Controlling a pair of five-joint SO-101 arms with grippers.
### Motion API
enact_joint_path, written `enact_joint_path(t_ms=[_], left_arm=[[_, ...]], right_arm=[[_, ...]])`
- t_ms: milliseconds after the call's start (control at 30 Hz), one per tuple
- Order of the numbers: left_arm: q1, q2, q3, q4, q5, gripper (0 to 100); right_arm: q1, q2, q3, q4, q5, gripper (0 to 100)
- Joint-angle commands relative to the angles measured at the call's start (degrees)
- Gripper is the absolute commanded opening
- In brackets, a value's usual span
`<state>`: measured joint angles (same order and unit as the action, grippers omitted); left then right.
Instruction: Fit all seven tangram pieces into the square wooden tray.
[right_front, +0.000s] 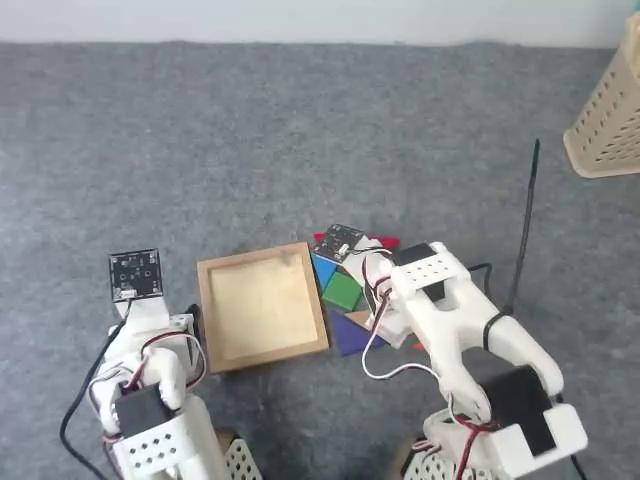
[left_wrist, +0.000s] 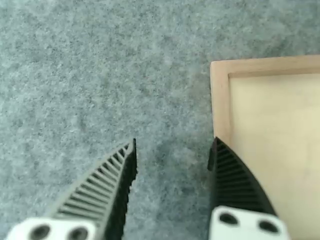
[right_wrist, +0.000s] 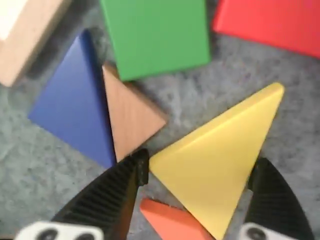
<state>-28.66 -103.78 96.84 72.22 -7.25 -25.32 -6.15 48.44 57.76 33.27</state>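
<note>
Tangram pieces lie in a loose cluster on the grey counter, just beside the square wooden tray on the right arm's side, every one I can see outside it. The right gripper hangs low over them with its fingers spread wide, one on each side of the yellow triangle; whether either fingertip actually touches it, I can't quite tell from here. Around that triangle sit a green square, a blue triangle with a small wood-coloured triangle pressed against its edge, a red piece and an orange piece near the fingers. On the tray's other side the left gripper hovers above the counter, fingers apart and holding nothing, one dark fingertip over the tray's rim. A pale slatted basket stands well apart at the far corner.
</note>
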Motion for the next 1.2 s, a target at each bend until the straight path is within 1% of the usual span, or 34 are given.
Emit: enact_joint_path(t_ms=[0,133,200,433,600,767,933,1067,1167], left_arm=[[0.09,-0.62,-0.31,0.18,0.53,23],[0.09,-0.62,-0.31,0.18,0.53,23],[0.09,-0.62,-0.31,0.18,0.53,23],[0.09,-0.62,-0.31,0.18,0.53,23],[0.09,-0.62,-0.31,0.18,0.53,23],[0.09,-0.62,-0.31,0.18,0.53,23],[0.09,-0.62,-0.31,0.18,0.53,23],[0.09,-0.62,-0.31,0.18,0.53,23],[0.09,-0.62,-0.31,0.18,0.53,23]], right_arm=[[0.31,0.75,-1.23,-0.75,-0.88,26.2],[0.31,0.57,-1.23,-0.75,-0.88,15.8],[0.22,0.75,-1.23,-0.66,-0.88,13.5],[0.31,0.4,-1.32,-1.1,-1.49,12.6],[1.54,0.31,-6.42,2.15,-5.01,12.6],[2.77,0.31,-15.12,7.16,-11.52,12.6],[-0.04,0.4,-22.77,11.56,-17.85,12.6],[-5.23,0.92,-29.1,12.53,-23.82,12.6],[-10.42,2.33,-32.97,11.65,-26.64,12.6]])
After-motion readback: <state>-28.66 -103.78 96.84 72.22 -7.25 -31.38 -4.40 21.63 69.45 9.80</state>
